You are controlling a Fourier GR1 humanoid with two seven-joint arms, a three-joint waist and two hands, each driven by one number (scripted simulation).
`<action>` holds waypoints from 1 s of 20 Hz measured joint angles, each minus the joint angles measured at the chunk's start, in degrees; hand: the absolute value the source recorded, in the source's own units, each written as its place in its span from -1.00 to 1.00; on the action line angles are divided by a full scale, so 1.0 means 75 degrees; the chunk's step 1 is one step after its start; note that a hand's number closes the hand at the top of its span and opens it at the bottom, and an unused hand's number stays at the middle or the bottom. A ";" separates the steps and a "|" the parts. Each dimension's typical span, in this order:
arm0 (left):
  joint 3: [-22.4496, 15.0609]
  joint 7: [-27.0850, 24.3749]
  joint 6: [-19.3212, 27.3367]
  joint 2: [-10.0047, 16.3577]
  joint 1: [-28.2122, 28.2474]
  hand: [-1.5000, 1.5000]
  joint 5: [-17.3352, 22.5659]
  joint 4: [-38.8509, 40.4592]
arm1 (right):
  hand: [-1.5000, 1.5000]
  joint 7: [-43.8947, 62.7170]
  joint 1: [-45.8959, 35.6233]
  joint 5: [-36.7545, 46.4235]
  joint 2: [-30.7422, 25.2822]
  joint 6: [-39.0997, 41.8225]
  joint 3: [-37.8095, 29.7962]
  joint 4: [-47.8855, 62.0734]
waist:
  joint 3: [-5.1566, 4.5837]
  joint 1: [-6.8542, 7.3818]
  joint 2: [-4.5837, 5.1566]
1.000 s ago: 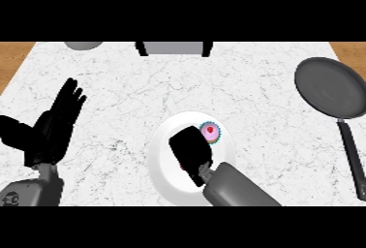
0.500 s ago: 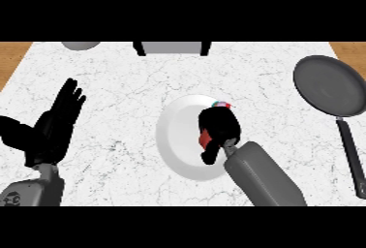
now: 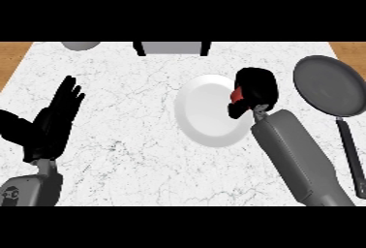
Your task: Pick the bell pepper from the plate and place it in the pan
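The right hand (image 3: 256,88) is curled round the red bell pepper (image 3: 236,96), only a sliver showing, above the right rim of the white plate (image 3: 204,118) and just short of the dark pan (image 3: 327,86). A shallow hold could let the pepper slip onto the counter (image 3: 143,160) between plate and pan, or the hand could clip the pan's rim. The left hand (image 3: 50,126) rests open at left.

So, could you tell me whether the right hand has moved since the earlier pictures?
Yes. The right hand, holding the pepper, has moved to the right and further up the counter, toward the pan.
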 measured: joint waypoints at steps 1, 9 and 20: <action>0.0011 -0.0072 -0.0039 0.0004 0.0062 0.00 0.0011 0.0004 | 1.00 0.0093 -0.0120 0.0162 -0.0098 -0.0106 -0.0010 -0.0121 | 0.0000 0.0006 -0.0005; 0.0035 0.0004 -0.0036 -0.0028 0.0038 0.00 -0.0020 -0.0050 | 1.00 0.0564 -0.0713 0.0651 -0.0777 0.0347 -0.0496 -0.1518 | -0.0001 -0.0003 -0.0015; 0.0062 0.0018 -0.0076 -0.0072 0.0096 0.00 -0.0087 -0.0154 | 1.00 -0.0049 -0.0666 0.0408 -0.1759 -0.0267 -0.2227 -0.1259 | 0.0003 0.0035 0.0012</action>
